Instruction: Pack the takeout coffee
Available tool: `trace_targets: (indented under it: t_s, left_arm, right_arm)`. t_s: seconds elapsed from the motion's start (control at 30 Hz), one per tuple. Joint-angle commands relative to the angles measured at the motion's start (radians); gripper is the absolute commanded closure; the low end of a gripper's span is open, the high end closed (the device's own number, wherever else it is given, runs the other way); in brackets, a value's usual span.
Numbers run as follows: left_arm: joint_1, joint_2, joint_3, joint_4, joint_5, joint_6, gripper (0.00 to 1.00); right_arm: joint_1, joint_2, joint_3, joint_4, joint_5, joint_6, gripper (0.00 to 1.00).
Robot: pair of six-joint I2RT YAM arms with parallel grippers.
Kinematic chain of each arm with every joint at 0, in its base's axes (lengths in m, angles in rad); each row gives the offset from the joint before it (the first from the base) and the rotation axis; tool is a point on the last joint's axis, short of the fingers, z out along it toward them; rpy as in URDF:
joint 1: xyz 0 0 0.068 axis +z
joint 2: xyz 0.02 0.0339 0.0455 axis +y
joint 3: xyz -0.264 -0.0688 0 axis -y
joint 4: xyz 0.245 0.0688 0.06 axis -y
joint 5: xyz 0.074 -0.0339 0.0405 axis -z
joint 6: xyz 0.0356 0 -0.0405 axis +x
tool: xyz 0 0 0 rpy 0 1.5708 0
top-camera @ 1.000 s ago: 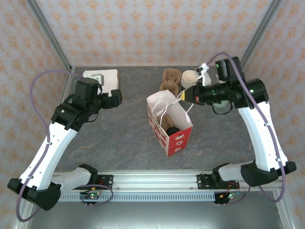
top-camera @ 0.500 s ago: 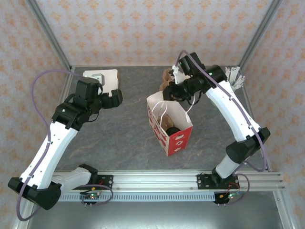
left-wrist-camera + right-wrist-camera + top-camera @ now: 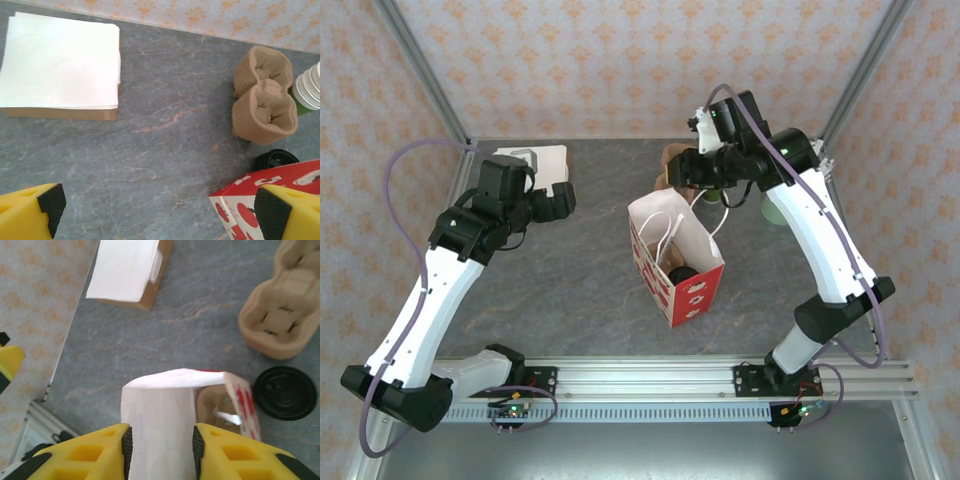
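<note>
Counter [image 3: 165,150] is dark grey stone-look with pale and rusty veins. Bag [image 3: 690,294] is red with white blotches. Cup tray [image 3: 263,102] is cardboard brown, napkins [image 3: 60,60] white, coffee lid [image 3: 285,392] black. Fingers [image 3: 95,452] are bright yellow with black pads. Walls [image 3: 620,60] are peach with an orange flowery print.

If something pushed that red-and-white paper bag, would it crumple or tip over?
The bag is probably light and floppy, since its thin paper walls already bow. It stands tall and open, so a push near the top might tip it. A low push would more likely slide it.
</note>
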Motion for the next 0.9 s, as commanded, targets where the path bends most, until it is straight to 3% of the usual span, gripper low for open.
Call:
trace_targets:
  t_s: [0.0, 0.2, 0.4, 0.7, 0.87]
  left_arm:
    - [0.045, 0.038, 0.054, -0.057, 0.014, -0.008, 0.0]
    - [0.12, 0.184, 0.147, -0.119, 0.046, 0.057, 0.02]
    - [0.198, 0.391, 0.259, -0.173, 0.092, 0.105, 0.11]
    - [0.214, 0.76, 0.512, -0.273, 0.091, 0.164, 0.29]
    - [0.212, 0.959, 0.678, -0.325, 0.047, 0.17, 0.32]
  right_arm:
    - [0.001, -0.113, -0.01, 0.054, 0.181, -0.02, 0.6]
    - [-0.001, -0.303, -0.211, 0.203, 0.317, -0.012, 0.55]
    - [-0.003, -0.416, -0.334, 0.238, 0.404, 0.003, 0.5]
    - [-0.004, -0.562, -0.513, 0.288, 0.525, 0.005, 0.24]
    - [-0.006, -0.595, -0.575, 0.302, 0.52, 0.011, 0.08]
